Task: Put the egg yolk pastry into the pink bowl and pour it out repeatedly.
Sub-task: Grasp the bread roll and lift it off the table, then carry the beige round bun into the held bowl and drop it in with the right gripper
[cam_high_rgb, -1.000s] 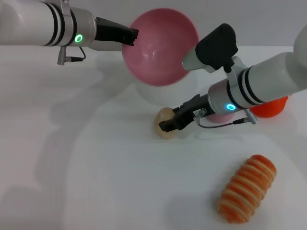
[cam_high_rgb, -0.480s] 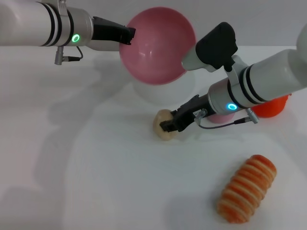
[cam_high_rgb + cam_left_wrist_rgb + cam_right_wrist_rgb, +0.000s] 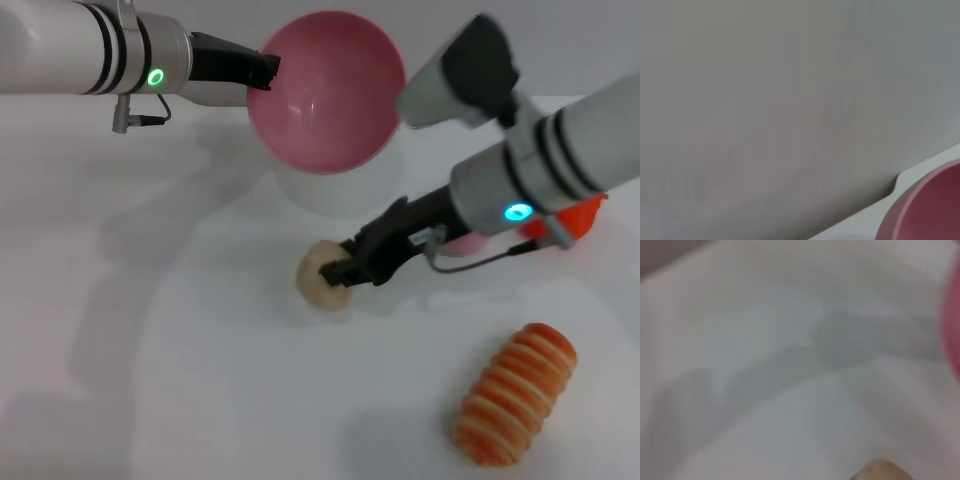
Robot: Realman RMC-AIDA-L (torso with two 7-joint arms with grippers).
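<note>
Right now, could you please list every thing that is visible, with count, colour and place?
pink bowl: one, glossy pink, held up in the air at the back, tilted, over the white table.
egg yolk pastry: one, pale beige, mid-table, gripped by the right claw.
striped bread roll: one, orange and cream, lying front right on the table.
orange object: one, orange, back right, mostly hidden behind the right arm.
table: one, white.
left claw: one, black, gripping the bowl's rim.
right claw: one, black, closed on the pastry.
</note>
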